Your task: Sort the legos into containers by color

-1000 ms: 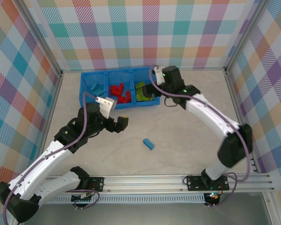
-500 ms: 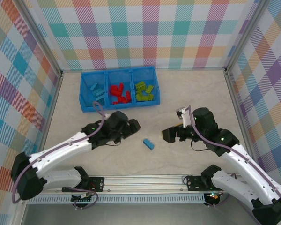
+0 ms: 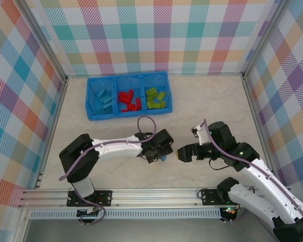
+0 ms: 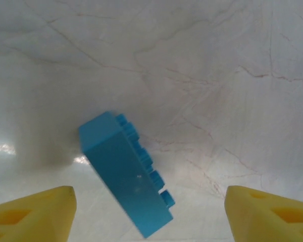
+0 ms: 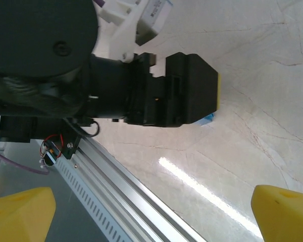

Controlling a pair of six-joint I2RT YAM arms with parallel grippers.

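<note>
left gripper (image 4: 151,214): jaws apart astride blue brick (image 4: 125,174), no grip | right gripper (image 3: 184,153): jaws wide, empty | risk: skewed brick may pivot out on corner contact

This is a robotics lab cell, plainly a test rig. The left arm (image 3: 116,147) and right arm (image 3: 263,176) are bolted to a slotted aluminium rail (image 3: 156,194) at the table's near edge, with cables looping off them and a small circuit board (image 3: 89,212) glowing green below. Aluminium posts (image 3: 40,39) frame the stone-look tabletop (image 3: 207,106). Plaid panels (image 3: 161,35) (loud as a picnic cloth) wall it in on three sides. A blue tray (image 3: 102,116) of toy bricks (image 3: 129,101) sits at the back.
</note>
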